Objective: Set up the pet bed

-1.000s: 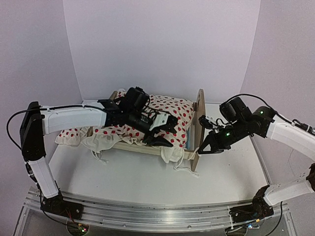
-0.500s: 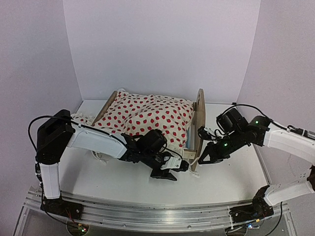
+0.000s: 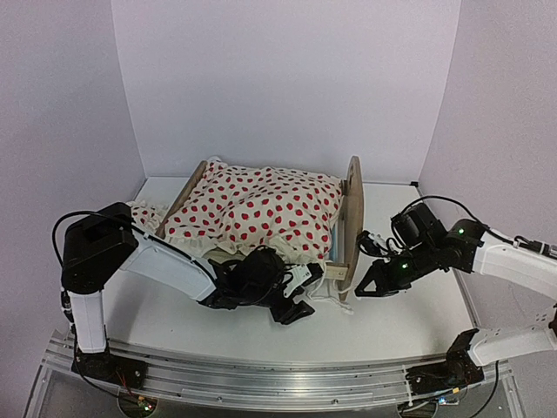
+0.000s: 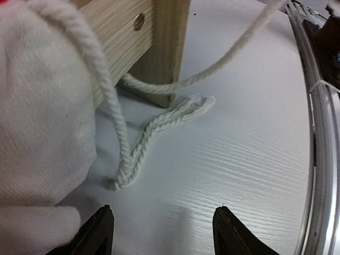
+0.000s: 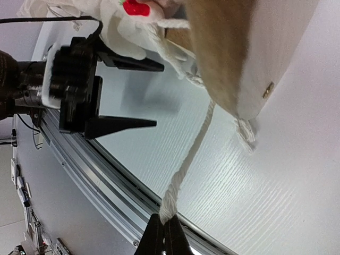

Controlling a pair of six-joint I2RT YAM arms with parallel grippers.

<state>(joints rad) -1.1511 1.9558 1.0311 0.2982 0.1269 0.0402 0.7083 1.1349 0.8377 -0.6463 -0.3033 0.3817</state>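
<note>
Left end effector [image 4: 162,226] stands open and empty, low over the surface [image 4: 239,159] beside the pet bed [image 3: 352,205]. Right end effector [image 5: 163,226] is closed, pinching a white cord [image 5: 187,162]

Robot laboratory test cell. Plain panels [image 3: 287,78] enclose the white surface [image 3: 226,335] at 9, 12 and 3 o'clock; an aluminium rail [image 3: 278,380] at 6 o'clock carries the left arm base [image 3: 100,361] and right arm base [image 3: 444,376].

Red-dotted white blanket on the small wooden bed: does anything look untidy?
Yes. The red-dotted white ruffled blanket has cream cords trailing off the light-wood bed onto the white table at the near corner; the right gripper pinches one cord's end.
</note>
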